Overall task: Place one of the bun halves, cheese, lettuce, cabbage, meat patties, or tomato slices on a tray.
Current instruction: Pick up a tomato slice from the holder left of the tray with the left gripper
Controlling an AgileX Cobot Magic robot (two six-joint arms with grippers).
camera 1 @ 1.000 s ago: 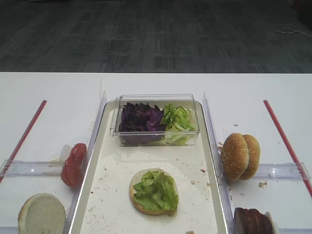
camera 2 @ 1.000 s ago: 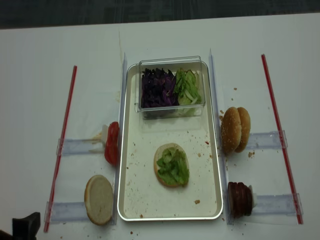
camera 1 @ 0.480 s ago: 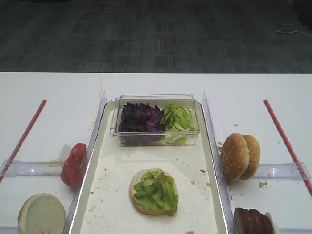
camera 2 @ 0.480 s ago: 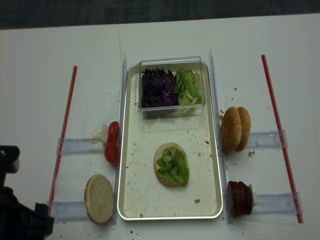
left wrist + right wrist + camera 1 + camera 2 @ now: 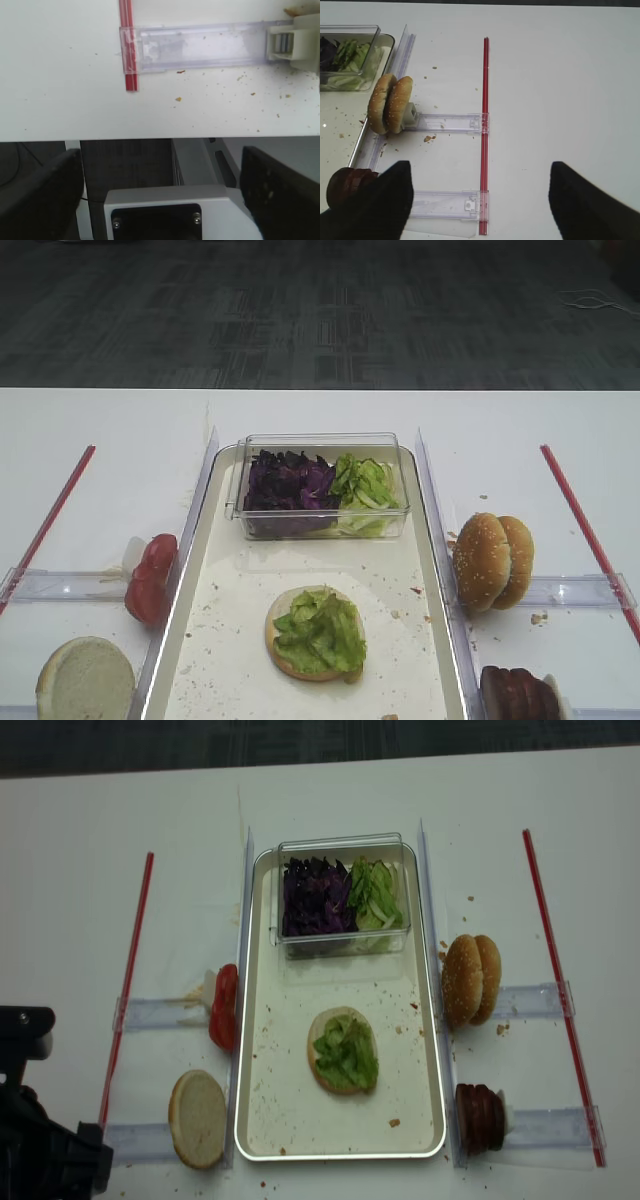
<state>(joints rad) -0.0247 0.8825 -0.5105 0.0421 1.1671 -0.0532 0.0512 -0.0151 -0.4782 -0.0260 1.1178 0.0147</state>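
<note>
Standing at 9 o'clock of the tray point(image 5: 258, 1115), the tomato slices point(image 5: 224, 1007) look wet, soft and slippery; I'd pinch one by its rim, gently. They are pressed together, so I cannot count them. On the tray lies one bun base point(image 5: 333, 1021) topped with lettuce point(image 5: 347, 1053), and a clear box point(image 5: 343, 842) of cabbage point(image 5: 315, 896). Two sesame bun tops point(image 5: 468, 979) stand at 3 o'clock, the meat patties point(image 5: 480, 1116) at 4, one cut bun half point(image 5: 198, 1117) on the counter point(image 5: 70, 920) at 7. Both the left end effector point(image 5: 160, 195) and the right end effector point(image 5: 480, 200) are spread, empty.
</note>
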